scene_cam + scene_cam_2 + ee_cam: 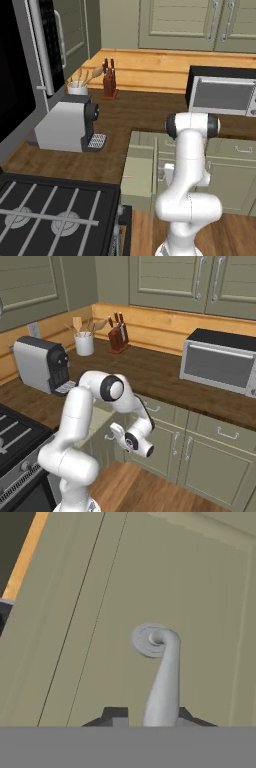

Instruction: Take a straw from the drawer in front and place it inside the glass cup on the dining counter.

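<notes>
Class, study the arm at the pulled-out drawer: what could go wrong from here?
1. The gripper sits on the drawer handle near one end only; it might slip off.
2. The straw lies on the drawer floor near its edge; a jerk could roll it out of easy reach.

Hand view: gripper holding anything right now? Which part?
Yes. The gripper is shut on the drawer handle, on its bar just below the round mount on the drawer front. The straw lies untouched inside.
</notes>
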You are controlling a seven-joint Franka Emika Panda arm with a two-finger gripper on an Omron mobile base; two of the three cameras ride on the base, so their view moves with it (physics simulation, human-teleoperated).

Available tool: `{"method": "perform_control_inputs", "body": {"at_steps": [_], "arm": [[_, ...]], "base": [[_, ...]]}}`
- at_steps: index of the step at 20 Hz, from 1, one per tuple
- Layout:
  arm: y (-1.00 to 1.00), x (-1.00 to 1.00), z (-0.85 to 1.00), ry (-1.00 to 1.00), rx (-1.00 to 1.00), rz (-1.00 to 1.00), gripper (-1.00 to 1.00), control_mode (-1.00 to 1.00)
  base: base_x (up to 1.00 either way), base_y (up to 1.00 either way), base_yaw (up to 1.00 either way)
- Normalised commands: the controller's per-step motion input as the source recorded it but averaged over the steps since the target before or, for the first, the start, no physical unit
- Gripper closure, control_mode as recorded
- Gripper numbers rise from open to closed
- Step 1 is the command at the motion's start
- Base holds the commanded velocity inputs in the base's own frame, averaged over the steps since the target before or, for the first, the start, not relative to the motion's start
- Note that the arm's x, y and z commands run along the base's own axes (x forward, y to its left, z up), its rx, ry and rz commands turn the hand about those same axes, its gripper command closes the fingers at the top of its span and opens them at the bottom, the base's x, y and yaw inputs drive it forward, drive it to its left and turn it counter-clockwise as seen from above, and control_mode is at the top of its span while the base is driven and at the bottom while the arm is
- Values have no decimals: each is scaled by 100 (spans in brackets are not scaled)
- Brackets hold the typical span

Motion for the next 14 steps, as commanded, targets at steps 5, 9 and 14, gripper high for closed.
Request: {"method": "perform_control_inputs", "body": {"at_steps": [5, 9, 14], "arm": [[-100, -16, 13, 1, 0, 0, 100, -100], [-96, -29, 3, 2, 0, 0, -100, -100], [-59, -6, -14, 13, -1, 0, -100, -100]], "base": [[0, 0, 0], [0, 0, 0], [0, 0, 0]]}}
